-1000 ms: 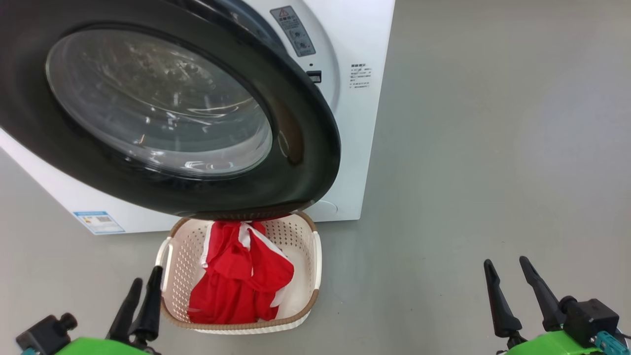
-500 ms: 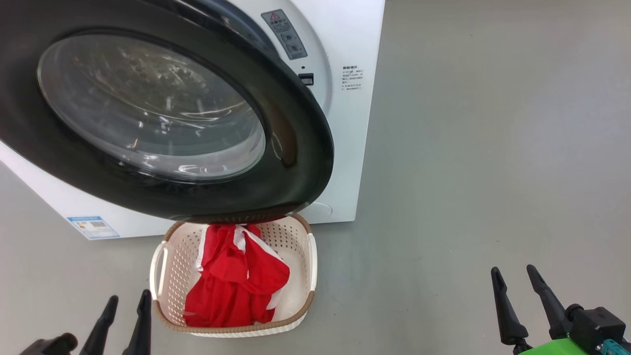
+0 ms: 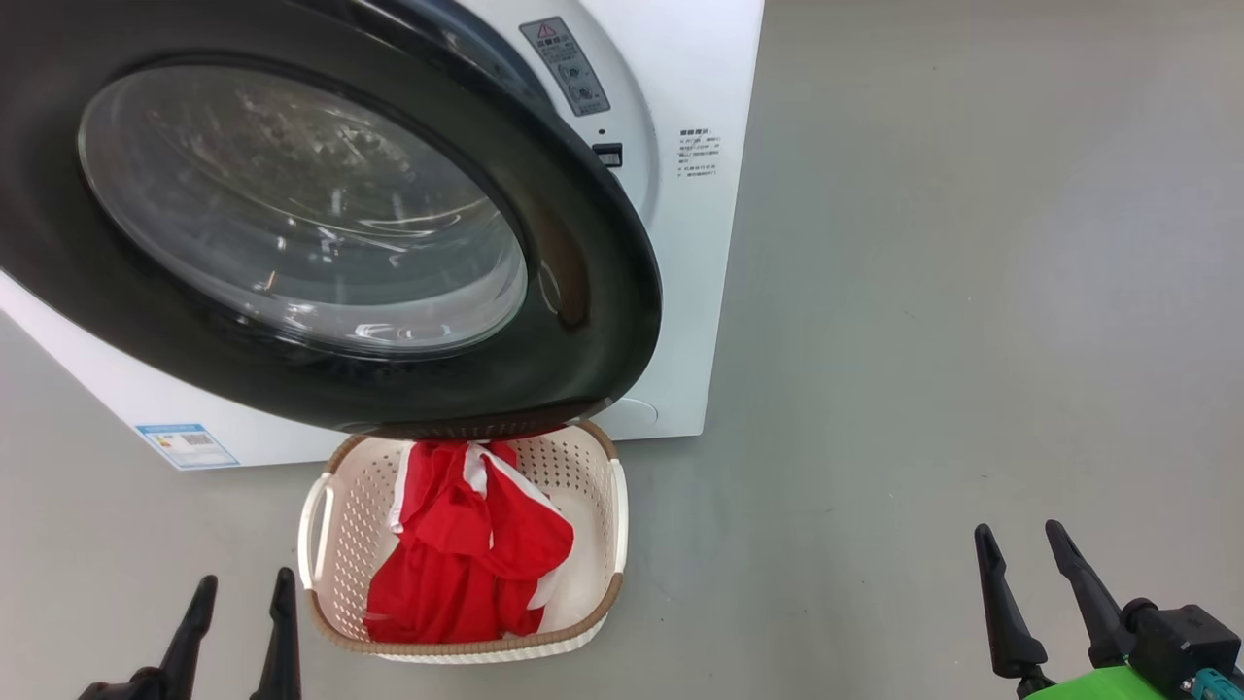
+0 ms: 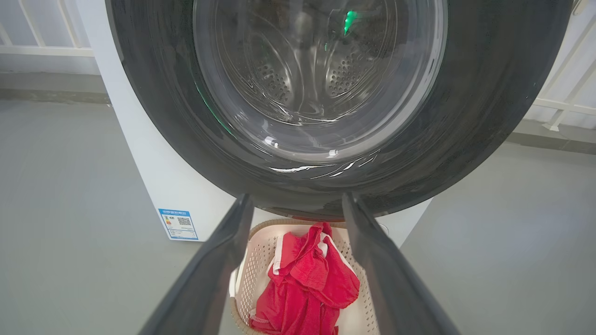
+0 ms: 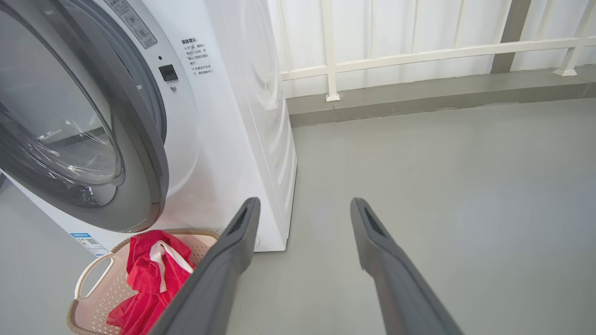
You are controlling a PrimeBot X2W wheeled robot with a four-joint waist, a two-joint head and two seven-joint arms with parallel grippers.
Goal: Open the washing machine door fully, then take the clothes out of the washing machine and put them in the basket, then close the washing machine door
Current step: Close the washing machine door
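Left gripper [image 3: 245, 581] open, empty, low left, just beside the basket [image 3: 316, 515]. Right gripper [image 3: 1018, 533] open, empty, low right over grey floor [image 3: 923, 340], well apart from the basket. Red clothes [image 3: 466, 564] heaped inside the basket. Basket sits on the floor against the washer [image 3: 700, 292] front. Door [image 3: 593, 321] swung out, lower rim overhanging the basket's far end.

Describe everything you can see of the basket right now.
The basket is a cream-white perforated plastic tub, rounded rectangle, with a brown woven-look rim and loop side handles. It sits upright on the grey floor before the washing machine, its far end under the open door. Red clothes with white trim lie inside.
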